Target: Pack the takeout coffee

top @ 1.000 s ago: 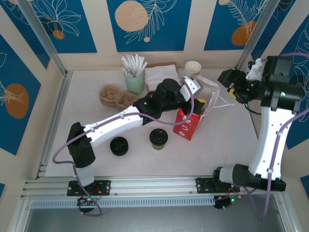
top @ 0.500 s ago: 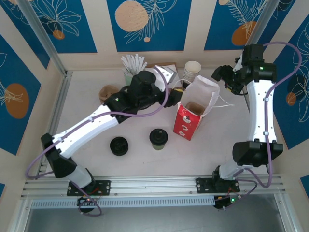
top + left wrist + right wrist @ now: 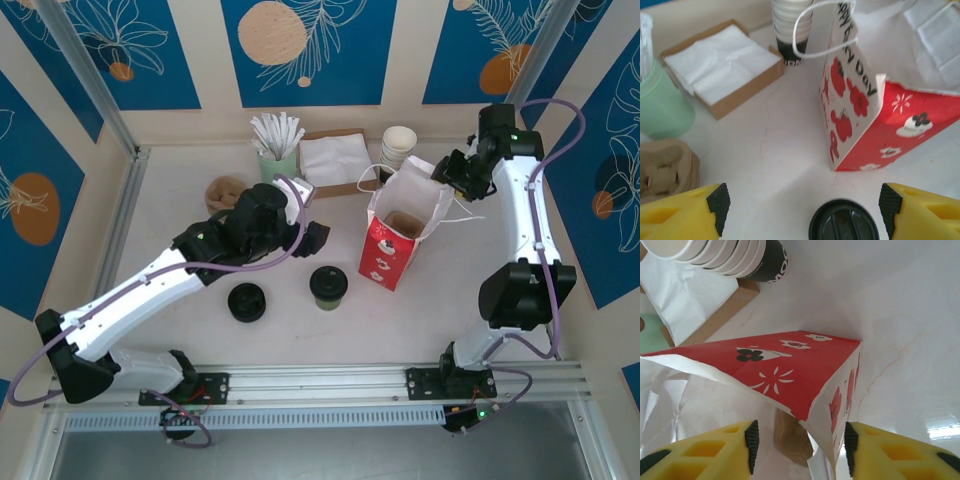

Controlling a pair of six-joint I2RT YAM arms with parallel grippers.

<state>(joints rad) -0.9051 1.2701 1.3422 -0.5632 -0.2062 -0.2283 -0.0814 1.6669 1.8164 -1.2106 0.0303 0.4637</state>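
Top view, left gripper (image 3: 313,237): jaws wide apart, empty; takeout coffee (image 3: 328,286) upright on desk (image 3: 450,290), near bag (image 3: 388,258).
Left wrist, takeout coffee: low between jaws; advise descending centred.
Right wrist, right gripper (image 3: 800,442): jaws half-open astride bag rim; should steady it.

coffee (image 3: 328,284): on bench (image 3: 450,300), left of bag (image 3: 398,235)
lid (image 3: 247,301): left of coffee
cups (image 3: 399,147): behind bag
napkins (image 3: 330,158): left of cups
straws (image 3: 276,135): left of napkins
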